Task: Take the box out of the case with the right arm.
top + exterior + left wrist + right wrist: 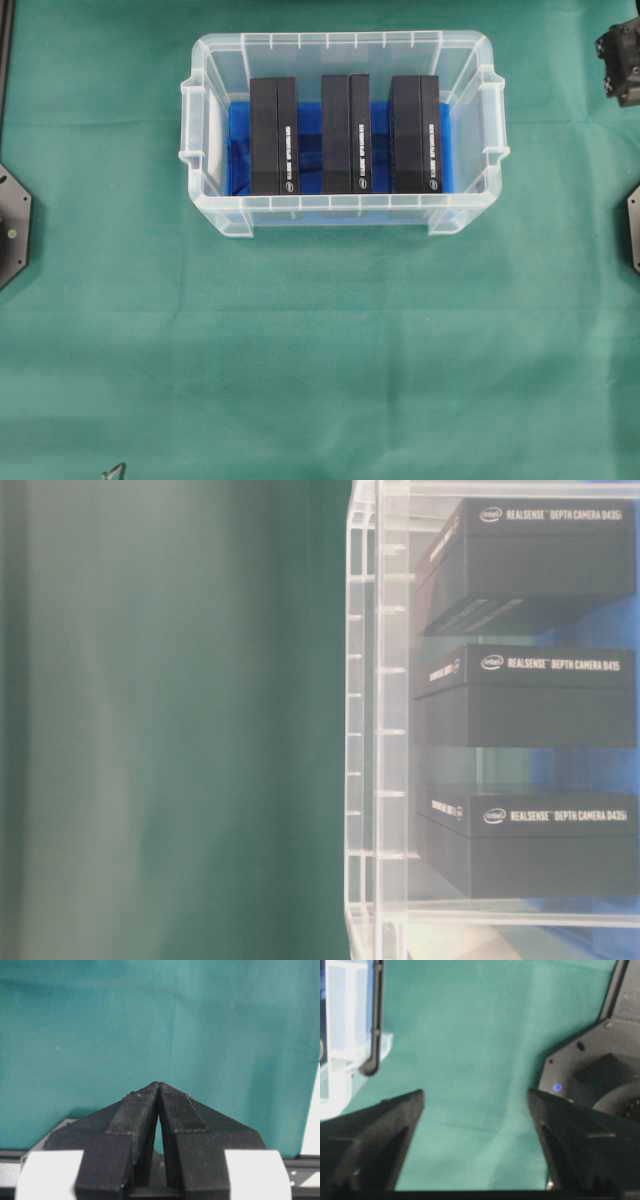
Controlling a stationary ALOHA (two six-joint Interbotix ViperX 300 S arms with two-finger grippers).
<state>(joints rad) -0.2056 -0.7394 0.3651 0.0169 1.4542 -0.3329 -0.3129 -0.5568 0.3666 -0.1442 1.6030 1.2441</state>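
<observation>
Overhead exterior: three boxes [348, 133] stand inside the case [343, 48].
Right hand [476, 1105] released, beside the case, well apart from the boxes; left hand [158, 1091] clenched, empty.

Clear see-through case [343, 45], bright blue sheet [380, 125] on bottom. Three black boxes [346, 133] inside, small white letters on sides. Green cloth [320, 350] all over table. Black left gripper [158, 1088], black right gripper [476, 1097].
</observation>
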